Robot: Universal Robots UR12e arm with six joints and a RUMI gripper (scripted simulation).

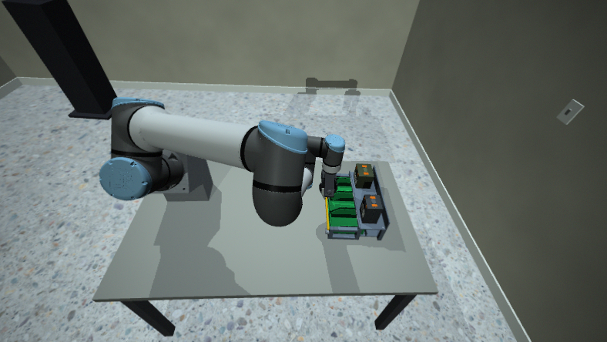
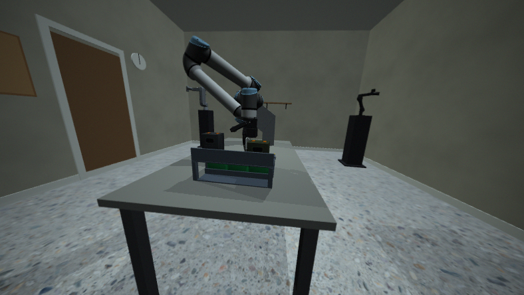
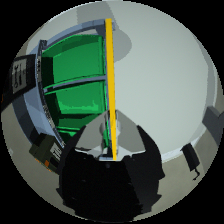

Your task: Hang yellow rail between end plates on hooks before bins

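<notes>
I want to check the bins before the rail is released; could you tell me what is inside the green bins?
In the wrist view the green bins show only bare green walls and floors. Their near ends are hidden by the claw, shut on the yellow rail.

Grey walls, speckled floor (image 2: 403, 226), brown door (image 2: 93, 98).

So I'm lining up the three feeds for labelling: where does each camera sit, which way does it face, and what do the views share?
Top: high above the table's near edge, looking down at the grey table; whole arm visible.
Exterior: low, beyond the table's end, facing the grey bin frame; arm behind it.
Wrist: on the gripper, looking along the thin yellow rail it grips; only dark fingers show.
Shared: top and wrist both show the rail beside the green bins.
</notes>
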